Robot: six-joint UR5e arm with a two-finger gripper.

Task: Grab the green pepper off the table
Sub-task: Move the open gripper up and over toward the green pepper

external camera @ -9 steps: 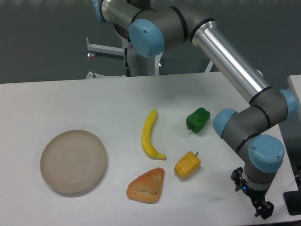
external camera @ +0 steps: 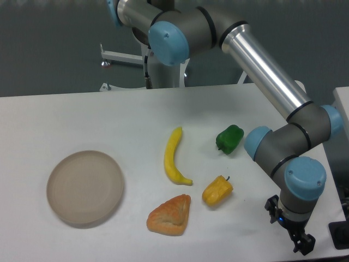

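Observation:
The green pepper (external camera: pixel 229 139) is small, glossy and dark green. It lies on the white table (external camera: pixel 109 114), right of centre, free and untouched. My gripper (external camera: pixel 301 243) hangs low at the table's front right corner, well to the right of and nearer than the pepper. Only its dark lower end shows below the blue wrist joint (external camera: pixel 304 182). Its jaws are open. Nothing shows between them.
A yellow-orange pepper (external camera: pixel 217 190) lies in front of the green one. A banana (external camera: pixel 174 155) lies to its left, a croissant (external camera: pixel 170 215) near the front, a round beige plate (external camera: pixel 85 187) at the left. The arm's silver link (external camera: pixel 264 68) crosses above the table's right side.
The wrist and gripper have shifted slightly to the left. The food items have not moved.

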